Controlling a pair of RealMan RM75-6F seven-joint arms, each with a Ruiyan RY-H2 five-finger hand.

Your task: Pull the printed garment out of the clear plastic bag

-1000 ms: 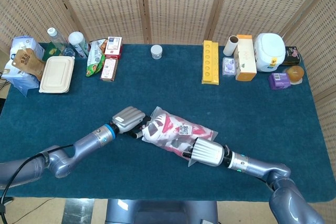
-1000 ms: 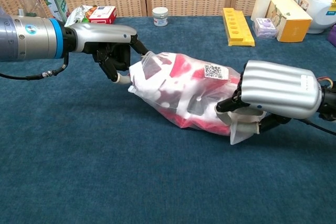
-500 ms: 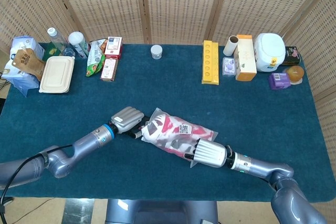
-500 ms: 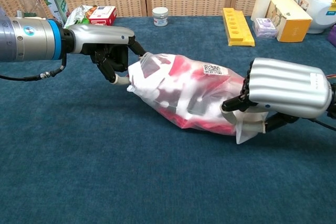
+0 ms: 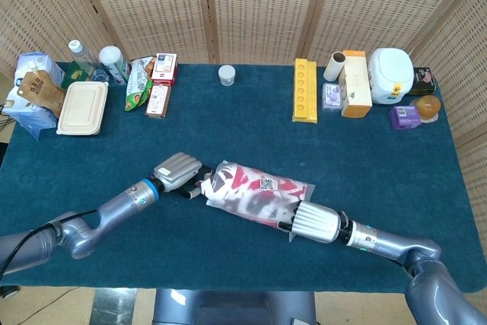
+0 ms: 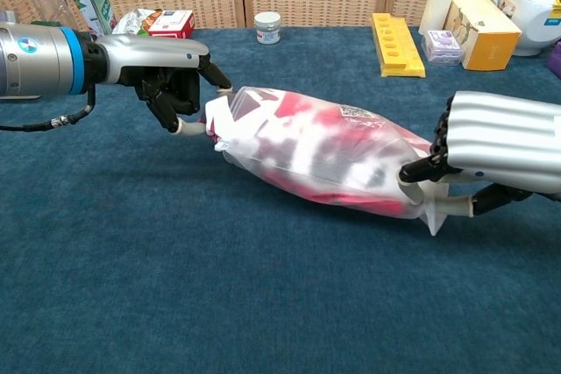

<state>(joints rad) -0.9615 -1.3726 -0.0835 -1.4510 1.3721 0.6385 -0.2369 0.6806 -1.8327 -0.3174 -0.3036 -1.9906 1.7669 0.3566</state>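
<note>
Both robot hands have drawn apart, stretching the clear plastic bag [image 6: 324, 159] flat on the bench [image 6: 263, 304]. Left robot hand [image 6: 180, 85] pinches the garment at the bag's open end, right robot hand [image 6: 500, 151] its corner; the printed garment [image 6: 302, 142] remains mostly inside and needs pulling out next.

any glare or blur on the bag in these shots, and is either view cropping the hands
Chest view: the clear plastic bag is slightly motion-blurred, with soft pale sheen and no harsh glare; the right hand is cut by the frame edge, the left hand is whole. Head view: even light, faint shadows, both hands whole, the bag's label too small to read.
</note>
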